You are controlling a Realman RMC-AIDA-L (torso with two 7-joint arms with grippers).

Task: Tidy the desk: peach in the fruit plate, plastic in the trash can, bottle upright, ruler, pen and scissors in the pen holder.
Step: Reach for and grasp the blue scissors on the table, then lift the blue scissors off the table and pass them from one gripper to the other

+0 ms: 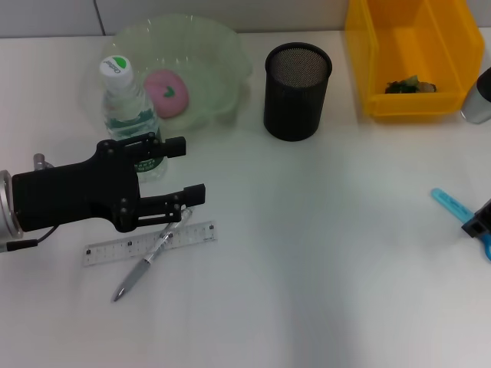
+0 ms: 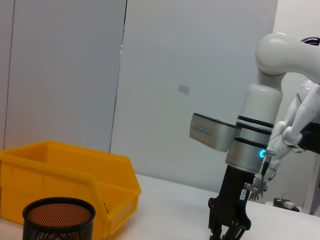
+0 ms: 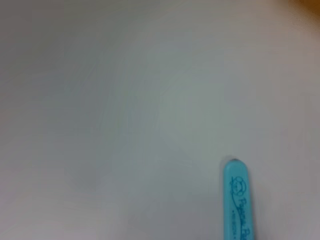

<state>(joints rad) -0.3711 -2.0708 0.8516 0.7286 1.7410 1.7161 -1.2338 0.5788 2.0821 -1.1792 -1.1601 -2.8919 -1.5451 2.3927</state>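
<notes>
Left gripper [image 1: 180,169]: its two black fingers are spread apart, holding nothing — it hovers at the left of the desk, just beside the water bottle and above the pen and ruler
Water bottle [image 1: 130,107]: upright, white cap on top, standing at the near edge of the fruit plate
Peach [image 1: 167,93]: pink, lying inside the clear fruit plate [image 1: 222,54] at the back left
Ruler [image 1: 115,248]: clear, flat on the white desk [image 1: 307,253], partly under the left gripper
Pen [image 1: 136,276]: silver-grey, lying slantwise across the ruler, its tip pointing toward the near edge
Pen holder [image 1: 298,92]: black mesh cup, upright, between the fruit plate and the bin; nothing can be seen inside it
Trash can [image 1: 414,54]: a yellow bin at the back right, with a small dark green scrap on its floor
Scissors [image 1: 453,205]: light blue sheath lying at the right edge of the desk — the right wrist view shows its rounded printed end [image 3: 237,200]
Right gripper [image 1: 479,222]: only a black corner shows, at the scissors; whether its jaws are open or closed cannot be told
</notes>
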